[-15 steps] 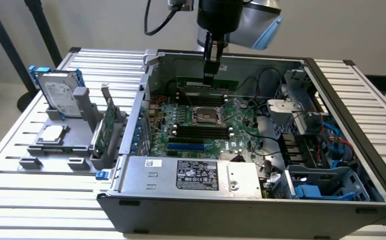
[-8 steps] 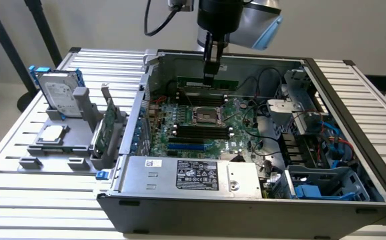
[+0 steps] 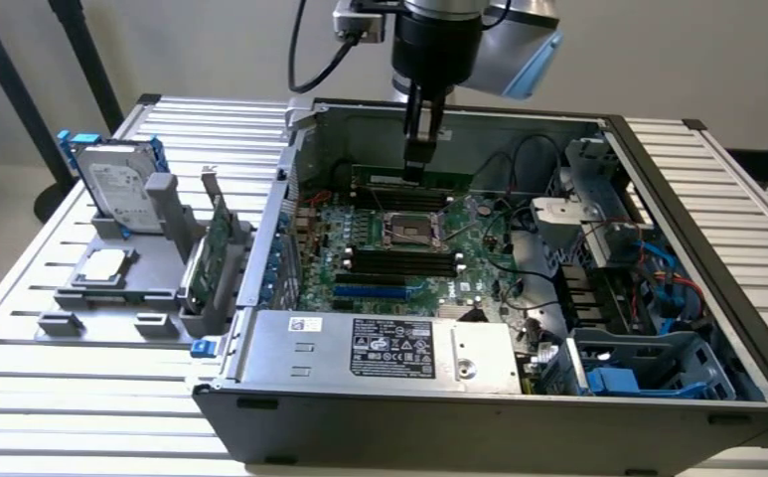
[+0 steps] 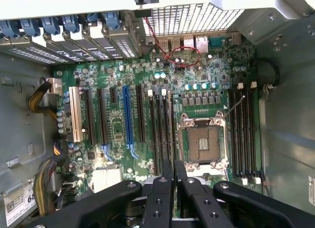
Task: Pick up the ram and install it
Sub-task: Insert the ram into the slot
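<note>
Ram (image 3: 447,179) is held on edge above the board, beyond the CPU socket (image 3: 407,230) in the exterior view, inside the open case (image 3: 357,402). Clenched with the stick between its fingers, the claw (image 3: 417,169) hangs right at the ram's top edge.

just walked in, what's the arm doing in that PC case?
The Universal Robots arm is down inside the open PC case. Its gripper, jaws shut, holds the top edge of the ram, which is upright above the board, behind the CPU socket in the exterior view. The stick isn't seated yet. A hard drive and an expansion card stand in the holder on the exterior view's left, untouched.
</note>
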`<state>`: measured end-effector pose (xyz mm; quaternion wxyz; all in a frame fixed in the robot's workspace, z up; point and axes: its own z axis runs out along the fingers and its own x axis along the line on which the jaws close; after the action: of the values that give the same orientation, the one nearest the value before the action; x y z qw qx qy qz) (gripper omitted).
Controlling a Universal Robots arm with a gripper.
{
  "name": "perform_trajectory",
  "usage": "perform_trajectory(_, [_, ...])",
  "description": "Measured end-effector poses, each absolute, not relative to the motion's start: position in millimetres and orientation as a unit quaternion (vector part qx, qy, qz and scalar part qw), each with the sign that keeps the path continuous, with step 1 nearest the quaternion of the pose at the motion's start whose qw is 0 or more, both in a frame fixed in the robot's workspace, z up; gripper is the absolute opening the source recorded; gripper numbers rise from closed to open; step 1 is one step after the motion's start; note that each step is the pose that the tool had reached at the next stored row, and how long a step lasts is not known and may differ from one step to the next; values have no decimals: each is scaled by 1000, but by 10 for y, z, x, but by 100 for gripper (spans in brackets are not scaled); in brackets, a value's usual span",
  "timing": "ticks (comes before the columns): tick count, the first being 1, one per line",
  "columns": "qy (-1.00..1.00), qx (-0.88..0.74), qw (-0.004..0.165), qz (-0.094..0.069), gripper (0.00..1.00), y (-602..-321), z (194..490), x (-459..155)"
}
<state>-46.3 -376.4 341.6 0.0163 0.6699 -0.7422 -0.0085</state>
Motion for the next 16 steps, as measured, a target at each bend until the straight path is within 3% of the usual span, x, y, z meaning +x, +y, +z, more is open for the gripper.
perform_trajectory(16, [-742,671,16,-9,13,-3883,3125,-463])
